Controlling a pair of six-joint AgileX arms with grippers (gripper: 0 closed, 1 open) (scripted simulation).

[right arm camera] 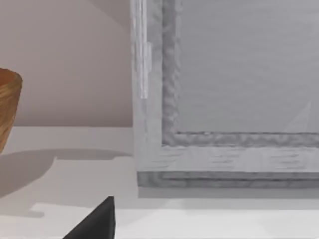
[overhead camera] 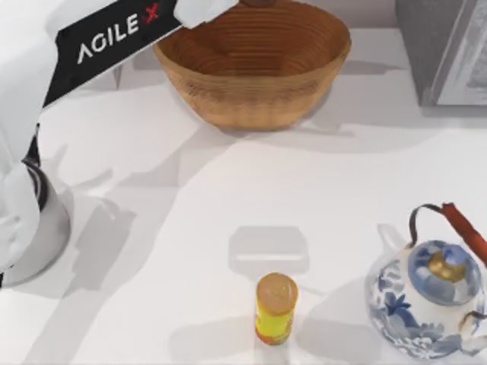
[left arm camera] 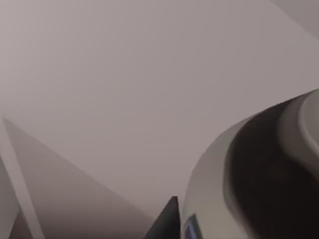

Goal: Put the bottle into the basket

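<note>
Big white table (overhead camera: 152, 228) w/ everything on it. Left arm (overhead camera: 106, 38) is the biggest thing, black band w/ the AgileX logo, stretched from the table's left edge diagonally to the far side, its white end right over the basket's far-left rim.

The basket (overhead camera: 255, 68) sits at the far middle, wide wicker bowl, ribbed rings inside, nothing lying in the part I can see. Its rim also pokes into the right wrist view (right arm camera: 7, 107).

Grey framed box (overhead camera: 445, 53) in the far right corner, well apart from the basket. Blue/white teapot (overhead camera: 426, 300) near right, brown handle up. Yellow container (overhead camera: 275, 308) w/ orange lid stands upright near middle, left of the teapot, not touching.

The bottle: tbh there's just a small dark brown sliver (overhead camera: 259, 2) at the top edge, over the basket's far rim beside the arm's end. Prob that, can't confirm.

Left gripper (left arm camera: 167, 224): one dark tip in view, can't tell if wide, narrow or holding. Right gripper (right arm camera: 97, 221): dark tip low near the grey box, same, can't tell.
</note>
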